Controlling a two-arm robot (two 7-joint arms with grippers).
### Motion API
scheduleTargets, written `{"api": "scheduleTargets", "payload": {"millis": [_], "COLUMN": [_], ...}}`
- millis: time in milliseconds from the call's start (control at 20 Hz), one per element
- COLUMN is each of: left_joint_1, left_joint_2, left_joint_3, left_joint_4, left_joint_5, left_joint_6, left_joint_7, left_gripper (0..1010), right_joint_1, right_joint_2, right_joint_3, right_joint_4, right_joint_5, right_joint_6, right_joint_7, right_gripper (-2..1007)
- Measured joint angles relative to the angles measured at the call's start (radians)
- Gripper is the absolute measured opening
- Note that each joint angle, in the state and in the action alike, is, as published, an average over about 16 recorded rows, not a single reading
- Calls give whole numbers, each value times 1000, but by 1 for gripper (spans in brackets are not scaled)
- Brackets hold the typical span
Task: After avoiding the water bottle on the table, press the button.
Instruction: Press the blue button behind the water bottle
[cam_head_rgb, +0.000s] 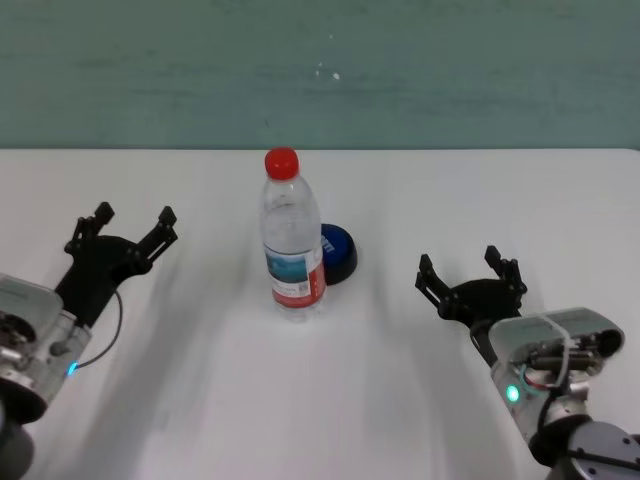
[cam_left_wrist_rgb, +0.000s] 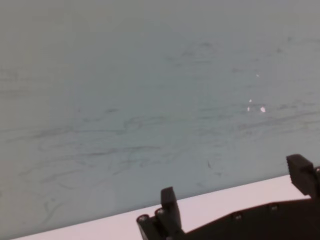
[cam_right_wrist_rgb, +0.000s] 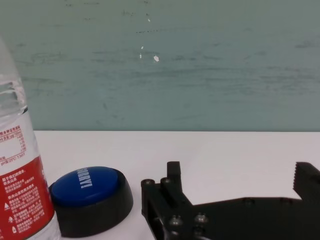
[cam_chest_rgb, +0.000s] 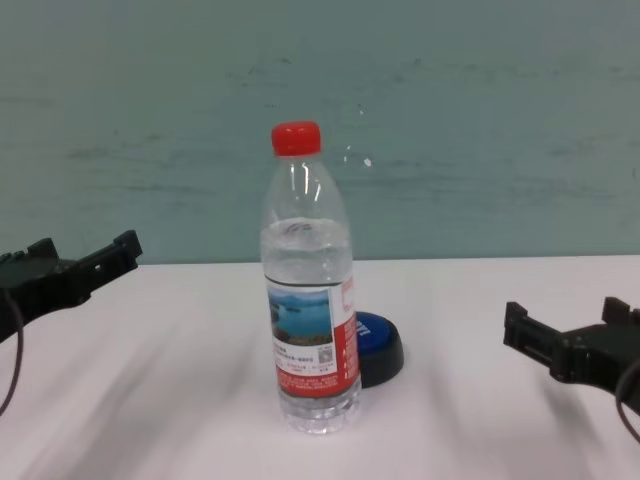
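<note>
Right end effector is seen open and empty, low over the white worktop. The button lies ahead and to its left, tucked behind the upright bottle. Left end effector, open and empty, is farther off. Behind: green wall.

The head view looks steeply down on the worktop, with the water bottle between the left hand and right hand. The chest view sits low, facing the wall level with the bottle. The right wrist view looks over its hand, close to the button, shared with 2 other views. The left wrist view faces the wall.
</note>
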Motion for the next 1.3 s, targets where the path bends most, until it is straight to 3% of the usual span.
{"api": "scheduleTargets", "payload": {"millis": [650,1300], "left_joint_1": [116,201], "left_joint_2": [42,70], "left_joint_3": [-5,9], "left_joint_4": [-116,-194], "left_joint_5": [-47,-71], "left_joint_6": [8,1], "left_joint_7": [-25,-43], "left_gripper": [1010,1010], "right_joint_1": [0,0], "right_joint_2": [0,0], "right_joint_3": [0,0], "right_joint_4": [0,0], "right_joint_5": [0,0], "right_joint_6": [0,0], "right_joint_7": [0,0], "right_gripper": [1004,1004]}}
